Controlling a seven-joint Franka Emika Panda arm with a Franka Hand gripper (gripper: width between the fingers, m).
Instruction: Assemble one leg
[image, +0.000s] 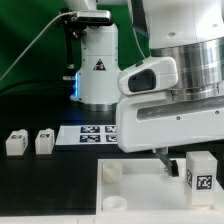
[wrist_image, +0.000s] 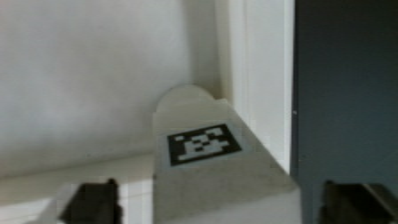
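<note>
We log the arm (image: 175, 85) stooped low over the white tabletop (image: 135, 190), wrist pointing straight down. The jaws are spread apart, one dark finger (wrist_image: 89, 203) on either side of the leg (wrist_image: 210, 165), a gap showing on each side and nothing clamped. The leg sits between the jaws, tag facing the wrist camera, at the tabletop's edge with bare dark worktop (wrist_image: 349, 80) beyond. Two loose legs (image: 15, 143) lie well away from the jaws, near the marker board (image: 95, 132).
</note>
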